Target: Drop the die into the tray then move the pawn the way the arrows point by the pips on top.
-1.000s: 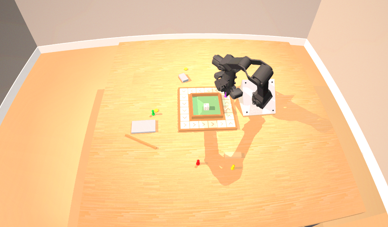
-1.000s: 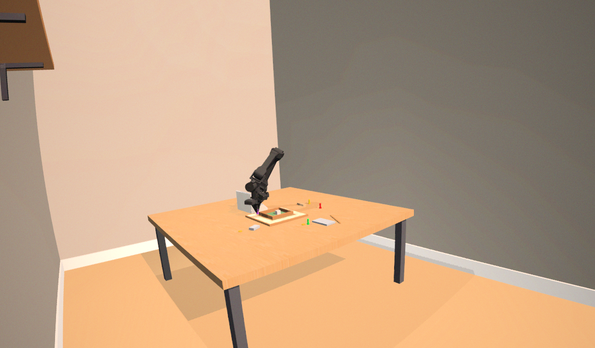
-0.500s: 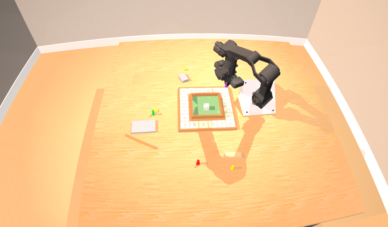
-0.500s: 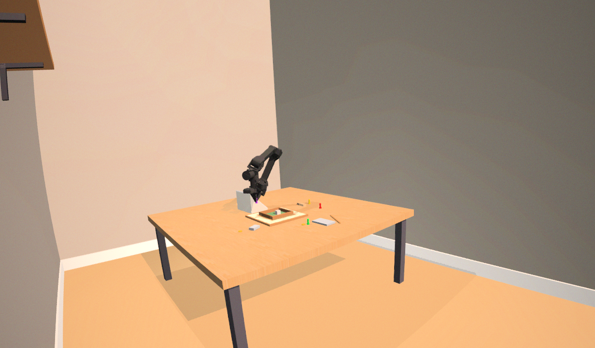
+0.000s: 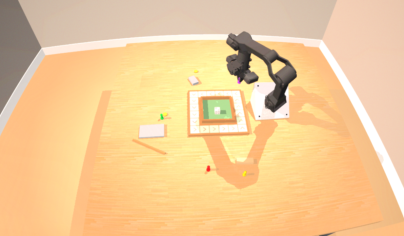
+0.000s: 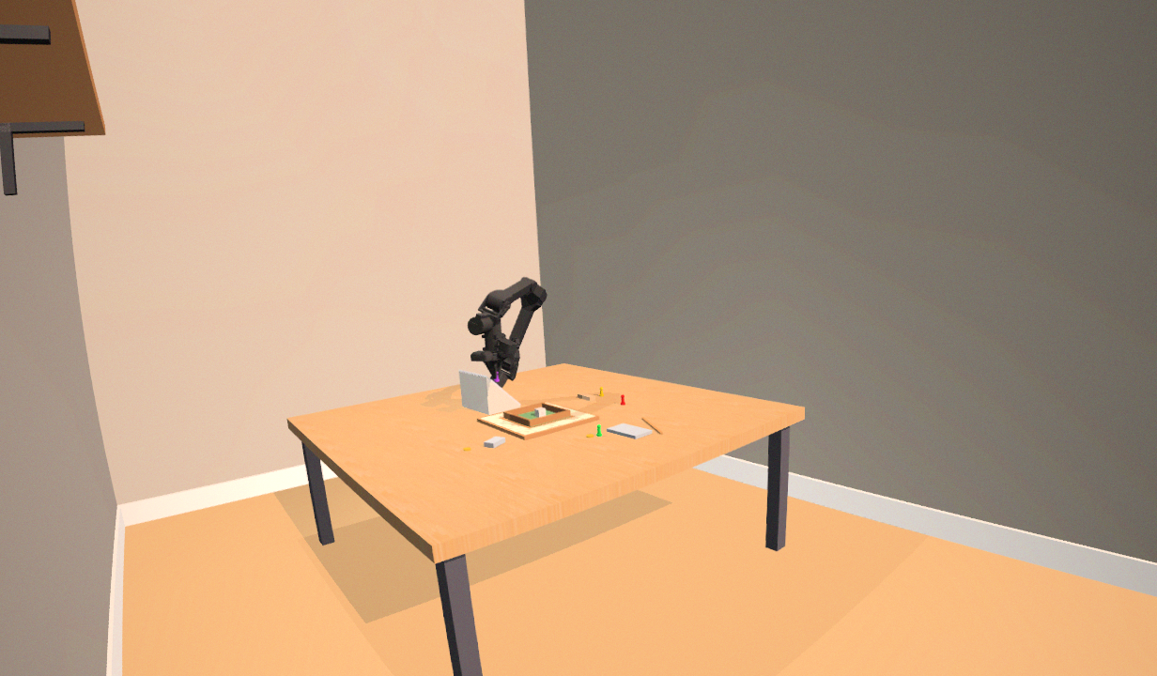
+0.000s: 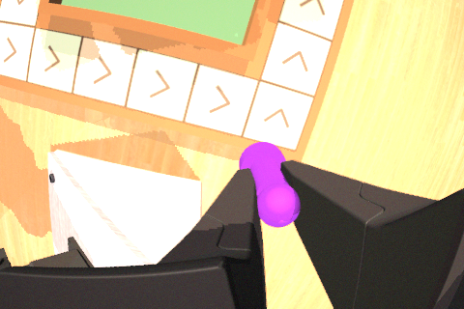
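Observation:
My gripper (image 5: 239, 79) (image 6: 498, 379) (image 7: 266, 178) is shut on the purple pawn (image 5: 238, 81) (image 6: 497, 377) (image 7: 278, 203). In the wrist view the pawn is between both fingertips, and its base overlaps the outer edge of the board's corner square. The pawn is held up in the air near the board's back right corner in the top view. The board (image 5: 194, 107) (image 6: 524, 434) (image 7: 277, 116) has arrowed squares around the dice tray (image 5: 218, 121) (image 7: 145, 34). The white die (image 5: 217, 110) (image 6: 539, 411) rests on the tray's green floor. Its top pips are too small to read surely.
A white base block (image 5: 265, 112) stands right of the board. A small grey box (image 5: 193, 80) and yellow disc (image 5: 195, 71) lie behind it. A green pawn (image 5: 161, 117), grey slab (image 5: 151, 130) and stick (image 5: 149, 146) are left. Red (image 5: 208, 168) and yellow (image 5: 244, 173) pawns stand in front.

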You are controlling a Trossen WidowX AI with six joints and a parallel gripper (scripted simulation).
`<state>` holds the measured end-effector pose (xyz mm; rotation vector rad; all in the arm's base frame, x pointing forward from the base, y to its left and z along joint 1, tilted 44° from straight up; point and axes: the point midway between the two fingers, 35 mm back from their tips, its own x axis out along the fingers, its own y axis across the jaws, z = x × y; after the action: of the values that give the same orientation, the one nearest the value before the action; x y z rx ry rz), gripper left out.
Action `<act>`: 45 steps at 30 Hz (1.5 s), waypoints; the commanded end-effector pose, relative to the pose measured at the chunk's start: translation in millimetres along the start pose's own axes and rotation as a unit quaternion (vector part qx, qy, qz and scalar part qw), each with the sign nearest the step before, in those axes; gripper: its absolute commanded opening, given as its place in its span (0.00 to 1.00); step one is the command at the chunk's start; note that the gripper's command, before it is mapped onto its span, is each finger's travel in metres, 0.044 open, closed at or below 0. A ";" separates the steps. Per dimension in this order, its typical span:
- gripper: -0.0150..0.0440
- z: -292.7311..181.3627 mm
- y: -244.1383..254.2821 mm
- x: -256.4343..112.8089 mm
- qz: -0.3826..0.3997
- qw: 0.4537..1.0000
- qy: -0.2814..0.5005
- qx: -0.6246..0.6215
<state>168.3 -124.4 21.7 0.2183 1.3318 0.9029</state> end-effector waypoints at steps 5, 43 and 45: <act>0.25 12.7 -28.7 34.0 0.003 1.000 0.000 0.001; 0.34 23.7 -52.1 114.8 0.000 1.000 -0.002 -0.005; 0.43 23.7 -52.1 114.8 0.000 1.000 -0.002 -0.005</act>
<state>208.2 -72.7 -89.4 0.2138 1.3245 0.9084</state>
